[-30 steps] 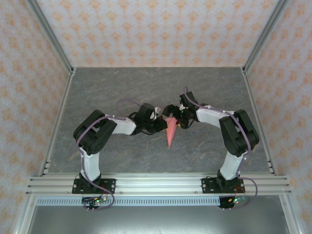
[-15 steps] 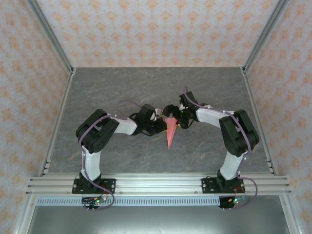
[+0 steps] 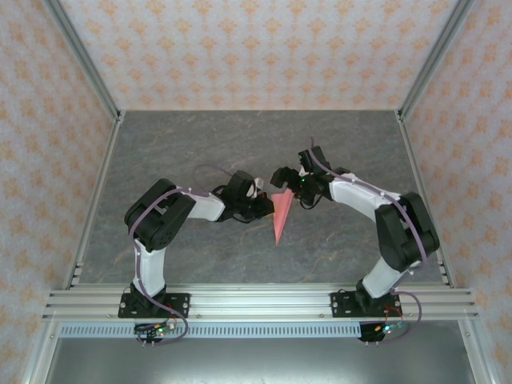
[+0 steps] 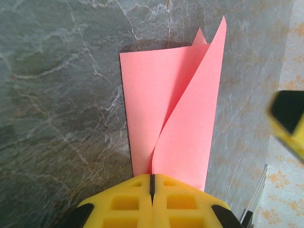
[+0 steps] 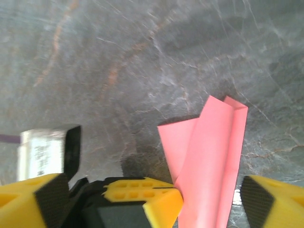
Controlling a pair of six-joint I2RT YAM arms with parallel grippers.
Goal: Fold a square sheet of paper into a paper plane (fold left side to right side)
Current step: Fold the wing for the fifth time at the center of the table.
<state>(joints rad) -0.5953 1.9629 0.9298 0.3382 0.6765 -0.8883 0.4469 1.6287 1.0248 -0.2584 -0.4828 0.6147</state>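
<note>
Right gripper [image 3: 290, 186] has backed off the paper [image 4: 175, 109], jaws apart and empty, while my left gripper [image 4: 152, 190] stays pinched on it, so I reckon the loose flap still needs pressing.

Grey marbled tabletop [image 3: 240, 144], pale veins with a few rusty streaks, matte, evenly lit, soft shadows only. Enclosed on three sides by wallpapered panels [image 3: 256, 48]: cream ground, repeating orange floral motif. Slanted aluminium posts at upper left [image 3: 82, 56] and upper right [image 3: 434, 52] of frame. Along bottom, stacked aluminium rails [image 3: 256, 302]; beneath, slotted white strip [image 3: 256, 329], then plain grey sheet [image 3: 256, 360].
</note>
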